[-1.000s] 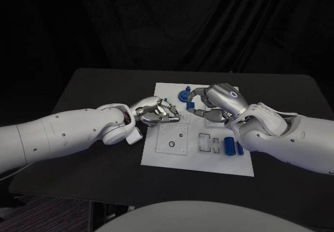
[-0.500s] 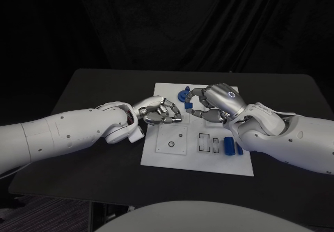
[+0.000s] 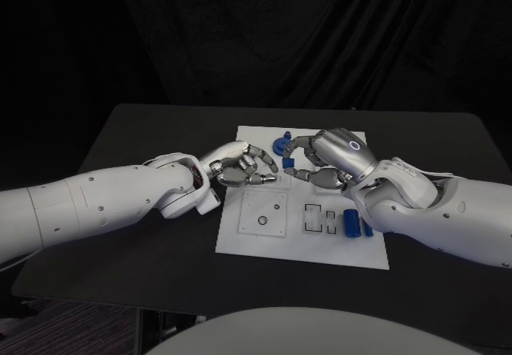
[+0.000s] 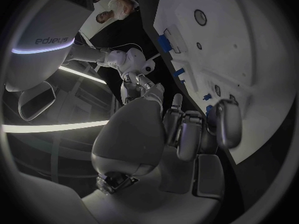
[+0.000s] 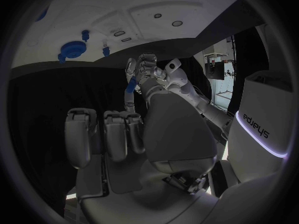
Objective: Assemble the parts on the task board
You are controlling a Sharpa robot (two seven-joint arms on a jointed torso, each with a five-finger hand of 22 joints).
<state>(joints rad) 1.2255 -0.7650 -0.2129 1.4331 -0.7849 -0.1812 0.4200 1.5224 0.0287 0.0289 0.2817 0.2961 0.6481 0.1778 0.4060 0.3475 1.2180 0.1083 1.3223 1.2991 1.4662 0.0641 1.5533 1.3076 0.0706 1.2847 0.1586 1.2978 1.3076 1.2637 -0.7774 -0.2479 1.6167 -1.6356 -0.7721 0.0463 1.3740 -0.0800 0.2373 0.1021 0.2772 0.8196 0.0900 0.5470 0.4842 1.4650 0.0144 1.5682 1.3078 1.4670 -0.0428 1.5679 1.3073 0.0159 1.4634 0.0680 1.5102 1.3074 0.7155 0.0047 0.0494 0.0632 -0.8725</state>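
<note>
The white task board (image 3: 320,248) lies in the middle of the black table. My right hand (image 3: 328,157) hovers over its far part and pinches a small blue part (image 3: 288,163) at its fingertips; the right wrist view shows that part (image 5: 129,87) too. My left hand (image 3: 243,166) hangs over the board's left edge, its fingers spread and reaching toward the part with nothing in them. A blue gear-like part (image 3: 283,143) stands on the board's far side, just beyond the two hands. Two blue cylinders (image 3: 353,222) lie near the board's right edge.
On the board sit a square inset with small round holes (image 3: 263,214) and rectangular slots (image 3: 314,217). My white forearms cover the table on both sides of the board. Bare black table (image 3: 160,133) lies at the far left.
My left hand's fingers have uncurled and stretched toward the right hand. The right hand has shifted slightly toward the left hand.
</note>
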